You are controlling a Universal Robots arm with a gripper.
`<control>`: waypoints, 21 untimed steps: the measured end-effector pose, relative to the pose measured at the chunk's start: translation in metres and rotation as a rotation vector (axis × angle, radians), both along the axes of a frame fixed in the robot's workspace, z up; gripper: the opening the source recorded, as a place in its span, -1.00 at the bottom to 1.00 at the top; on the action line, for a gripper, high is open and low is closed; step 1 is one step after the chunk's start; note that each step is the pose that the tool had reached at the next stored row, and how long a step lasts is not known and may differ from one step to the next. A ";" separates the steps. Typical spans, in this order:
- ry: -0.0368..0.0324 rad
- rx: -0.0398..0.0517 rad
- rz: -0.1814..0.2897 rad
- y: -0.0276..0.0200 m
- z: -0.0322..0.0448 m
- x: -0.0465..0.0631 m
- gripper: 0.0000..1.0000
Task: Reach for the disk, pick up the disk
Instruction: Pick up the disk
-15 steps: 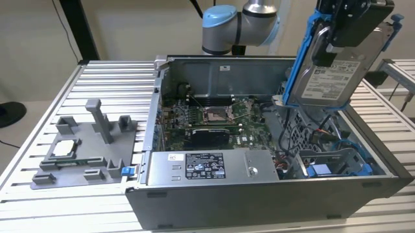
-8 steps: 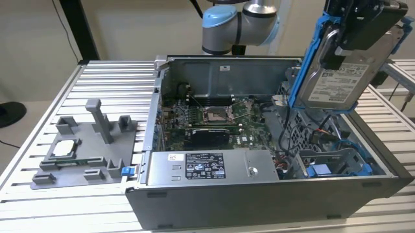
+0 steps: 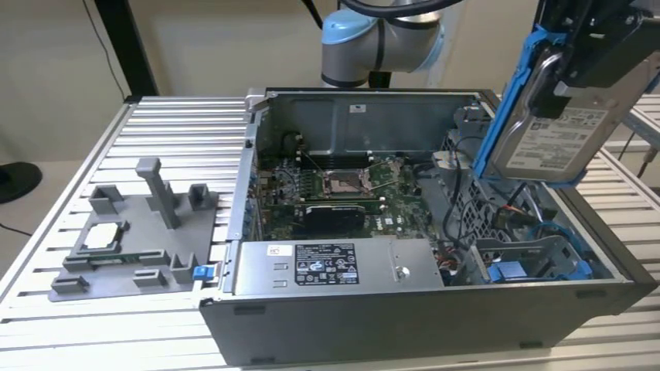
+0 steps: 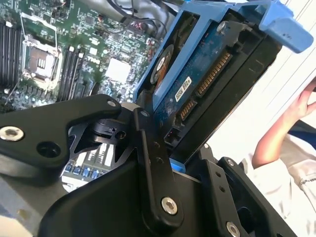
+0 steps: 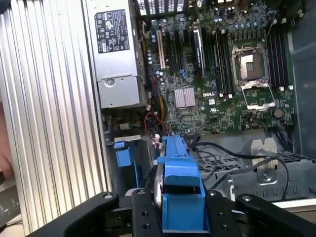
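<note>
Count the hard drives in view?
1: the disk, lifted above the open computer case and held in the claw. More may be hidden in the bays.

Beige wall (image 3: 206,46), black upright post (image 3: 129,46), ribbed metal tabletop (image 3: 154,139)

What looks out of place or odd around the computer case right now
The disk is out of the open computer case, held up in the air by the tool and hanging tilted, above the case on the exterior view's right. A person's hand also shows beside the disk in the second wrist view, close to the work.
</note>
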State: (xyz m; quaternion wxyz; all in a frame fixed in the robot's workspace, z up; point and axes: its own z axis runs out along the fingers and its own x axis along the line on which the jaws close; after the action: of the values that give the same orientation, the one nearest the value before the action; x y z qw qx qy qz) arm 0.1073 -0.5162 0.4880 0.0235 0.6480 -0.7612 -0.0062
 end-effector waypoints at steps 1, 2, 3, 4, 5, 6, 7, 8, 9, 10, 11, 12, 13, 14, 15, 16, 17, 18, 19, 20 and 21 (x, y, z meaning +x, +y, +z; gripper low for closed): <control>0.0001 -0.0001 0.000 -0.0011 -0.0001 0.002 -1.00; 0.0003 0.0001 0.000 -0.0023 -0.0002 0.003 -1.00; 0.0004 0.0000 0.000 -0.0035 -0.0003 0.005 -1.00; 0.0007 0.0000 0.000 -0.0047 -0.0004 0.005 -1.00; 0.0010 0.0001 -0.001 -0.0062 -0.0005 0.006 -1.00; 0.0012 0.0000 -0.002 -0.0079 -0.0006 0.006 -1.00; 0.0012 0.0000 -0.004 -0.0103 -0.0007 0.006 -1.00; 0.0012 0.0001 -0.005 -0.0130 -0.0010 0.006 -1.00; 0.0012 0.0001 -0.005 -0.0156 -0.0013 0.006 -1.00; 0.0012 0.0001 -0.005 -0.0178 -0.0015 0.006 -1.00; 0.0012 -0.0001 -0.005 -0.0200 -0.0018 0.006 -1.00; 0.0012 -0.0003 -0.005 -0.0224 -0.0021 0.006 -1.00; 0.0012 -0.0007 -0.005 -0.0253 -0.0023 0.006 -1.00; 0.0012 -0.0010 -0.006 -0.0282 -0.0026 0.006 -1.00; 0.0012 -0.0013 -0.006 -0.0313 -0.0029 0.006 -1.00; 0.0012 -0.0015 -0.005 -0.0348 -0.0032 0.006 -1.00; 0.0012 -0.0018 -0.005 -0.0382 -0.0034 0.006 -1.00; 0.0012 -0.0019 -0.005 -0.0415 -0.0037 0.006 -1.00; 0.0012 -0.0020 -0.005 -0.0448 -0.0040 0.006 -1.00; 0.0013 -0.0023 -0.005 -0.0477 -0.0043 0.006 -1.00; 0.0012 -0.0022 -0.005 -0.0499 -0.0046 0.006 -1.00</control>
State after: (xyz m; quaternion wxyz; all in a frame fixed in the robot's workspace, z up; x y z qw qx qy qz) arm 0.1129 -0.5662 0.4834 0.0246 0.6459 -0.7630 -0.0058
